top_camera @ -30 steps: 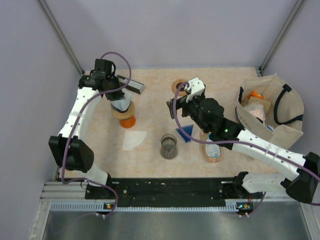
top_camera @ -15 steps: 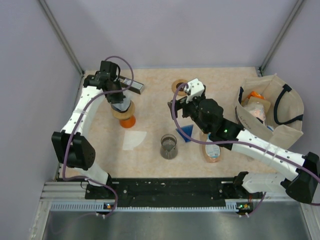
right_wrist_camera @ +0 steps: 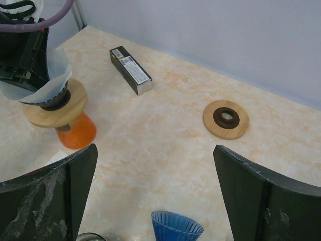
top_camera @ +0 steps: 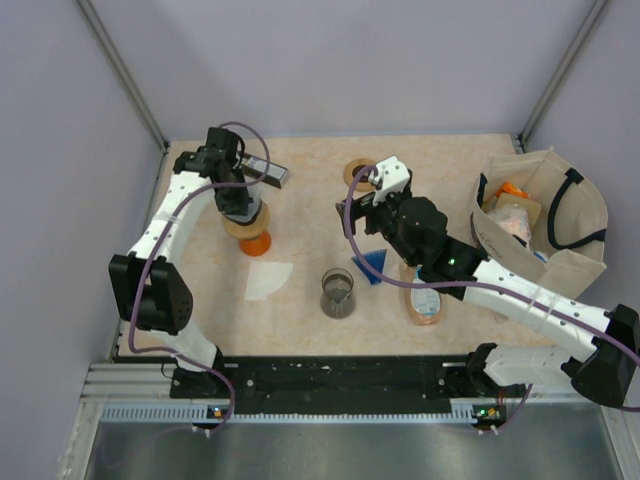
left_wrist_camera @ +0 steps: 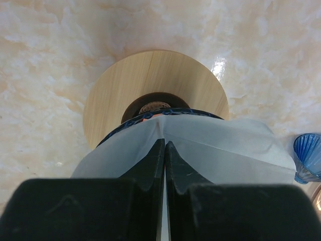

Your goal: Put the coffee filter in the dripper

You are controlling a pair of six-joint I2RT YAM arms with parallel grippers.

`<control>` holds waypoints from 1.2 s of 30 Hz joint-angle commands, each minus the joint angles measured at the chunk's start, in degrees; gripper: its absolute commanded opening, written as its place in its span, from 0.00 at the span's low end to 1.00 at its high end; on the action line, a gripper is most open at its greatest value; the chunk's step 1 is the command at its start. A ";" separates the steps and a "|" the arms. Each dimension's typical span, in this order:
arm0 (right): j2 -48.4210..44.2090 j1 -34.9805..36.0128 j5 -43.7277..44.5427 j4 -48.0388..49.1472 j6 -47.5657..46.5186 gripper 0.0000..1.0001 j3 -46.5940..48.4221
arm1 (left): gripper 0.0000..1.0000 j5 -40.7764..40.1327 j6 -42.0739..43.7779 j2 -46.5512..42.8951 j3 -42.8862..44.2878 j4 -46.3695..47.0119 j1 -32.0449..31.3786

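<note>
My left gripper (top_camera: 238, 203) is shut on a white paper coffee filter (left_wrist_camera: 225, 145), pinching its fold between the fingertips. It holds the cone point-down in the dark ring of a wooden collar (left_wrist_camera: 115, 90) that sits on an orange glass dripper (top_camera: 256, 241). In the right wrist view the filter (right_wrist_camera: 47, 80) stands in the collar above the orange glass (right_wrist_camera: 75, 133). My right gripper (right_wrist_camera: 155, 150) is open and empty, hovering above the table's middle, above a blue dripper cone (right_wrist_camera: 177, 227).
A second flat white filter (top_camera: 268, 280) lies in front of the orange dripper. A glass beaker (top_camera: 338, 293), a loose wooden ring (top_camera: 357, 172), a silver box (top_camera: 268, 172), a pouch (top_camera: 423, 300) and a tote bag (top_camera: 545, 215) at the right are on the table.
The left arm's wrist has moved down a little over the orange dripper with the filter in it. The right arm has hardly moved.
</note>
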 commanded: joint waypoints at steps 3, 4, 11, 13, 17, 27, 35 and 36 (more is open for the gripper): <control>-0.95 -0.50 0.92 2.18 -0.62 0.99 -0.21 | 0.06 0.61 -0.07 0.91 -0.84 0.91 -0.26; -0.87 -0.42 0.92 2.18 -0.62 0.99 -0.12 | 0.06 0.70 -0.07 1.00 -0.84 0.91 -0.26; -0.78 -0.41 1.19 2.10 -0.62 0.99 -0.21 | 0.05 0.70 0.02 1.88 -1.37 1.00 -0.26; -0.95 -0.42 1.19 2.10 -0.62 0.99 -0.29 | 0.05 0.52 -0.07 2.23 -1.72 1.00 -0.26; -0.95 -0.41 1.27 2.10 -0.71 0.99 -0.29 | 0.04 0.43 0.02 2.67 -2.07 1.00 -0.26; -1.13 -0.50 1.62 2.10 -0.62 0.99 -0.47 | 0.03 0.26 0.11 3.46 -2.87 0.91 -0.26; -0.95 -0.50 1.54 2.18 -0.62 0.99 -0.38 | 0.03 0.34 0.19 3.55 -1.99 0.47 -0.26; -0.95 -0.42 1.54 2.18 -0.62 0.99 -0.38 | 0.03 0.52 0.19 3.37 -1.46 0.38 -0.26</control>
